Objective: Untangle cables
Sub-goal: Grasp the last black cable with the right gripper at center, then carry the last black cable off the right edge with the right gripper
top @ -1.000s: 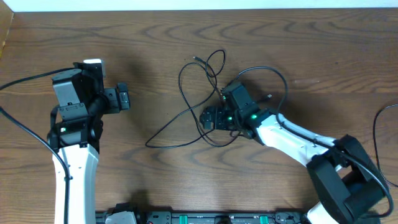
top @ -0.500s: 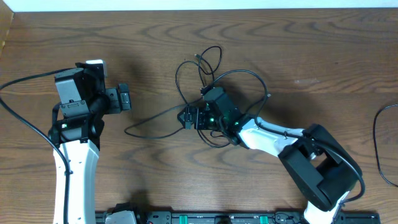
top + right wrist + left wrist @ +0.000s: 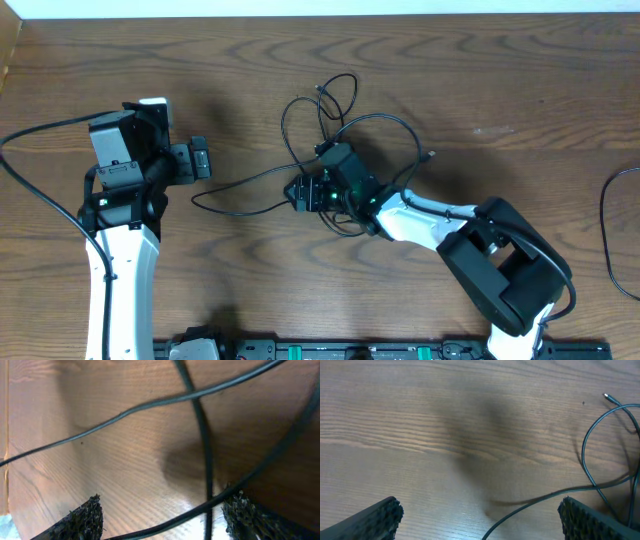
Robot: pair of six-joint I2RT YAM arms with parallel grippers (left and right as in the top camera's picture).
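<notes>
We count two arms and two end effectors over the wooden surface [image 3: 520, 90]. The left end effector [image 3: 198, 160] hangs at the left side, well apart from the bundle. Its two fingers are spread as wide as they go, with nothing between them. The cables [image 3: 326, 112] lie near the middle of the surface as thin black cords in overlapping loops, with one long loop trailing left. We make out two small plug tips. The loops cross so often that we cannot count the cords for certain; there may be two. The right end effector [image 3: 303, 191] is down at the lower left edge of the bundle. In the right wrist view its two fingers stand apart, two strands cross the gap between them, and none is pinched.
</notes>
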